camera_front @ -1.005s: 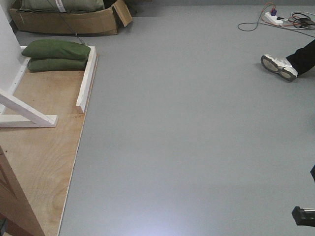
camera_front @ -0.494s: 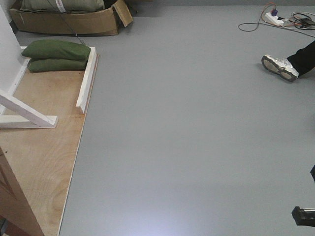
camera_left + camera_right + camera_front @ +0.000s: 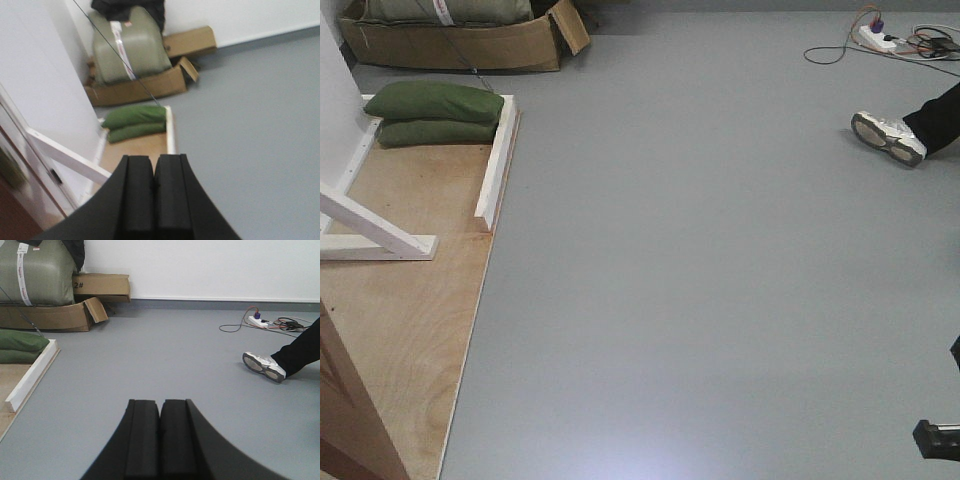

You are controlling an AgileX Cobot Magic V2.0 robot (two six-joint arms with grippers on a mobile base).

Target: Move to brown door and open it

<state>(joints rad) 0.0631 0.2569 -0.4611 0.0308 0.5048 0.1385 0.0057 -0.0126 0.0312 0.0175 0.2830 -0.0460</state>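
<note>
Reddish-brown glossy wooden door [image 3: 345,420] at bottom-left corner, edge only, beside pale plywood floor board [image 3: 410,300]. Left gripper [image 3: 154,170]: black pads pressed together, empty. Right gripper [image 3: 160,412]: same, closed on nothing, above grey floor [image 3: 700,280]. White sneaker [image 3: 887,135] far right.

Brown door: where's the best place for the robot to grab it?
Only a slanted slice of the brown door shows, low on the left, and no handle is in view. Going by this, the best hold is probably its exposed edge, approached from the right, over the open floor. The left gripper is shut and would need opening first.
</note>
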